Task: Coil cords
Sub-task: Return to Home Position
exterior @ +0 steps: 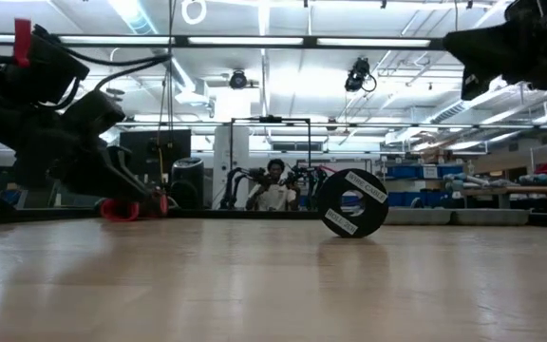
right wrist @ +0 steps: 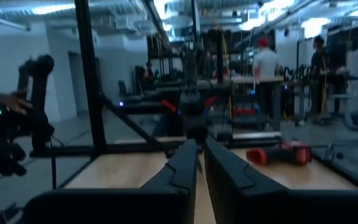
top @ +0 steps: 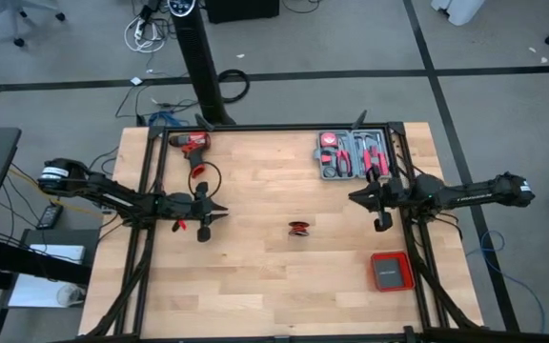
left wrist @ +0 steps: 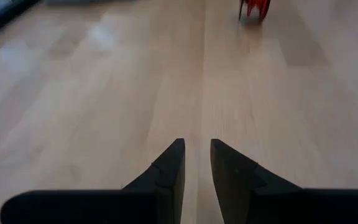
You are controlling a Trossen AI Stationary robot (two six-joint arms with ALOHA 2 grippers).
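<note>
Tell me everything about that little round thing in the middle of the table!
It is a small black spool wound with red cord, with a hole through its middle. From above it looks black and red; the low view shows it dark, with pale labels, standing on its edge on the wooden table. Nothing touches it but the table. Both grippers are away from it.

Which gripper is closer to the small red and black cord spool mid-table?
Right, narrowly. The right gripper sits beyond the small red and black cord spool toward the tool tray; the left gripper is opposite, slightly farther.
</note>
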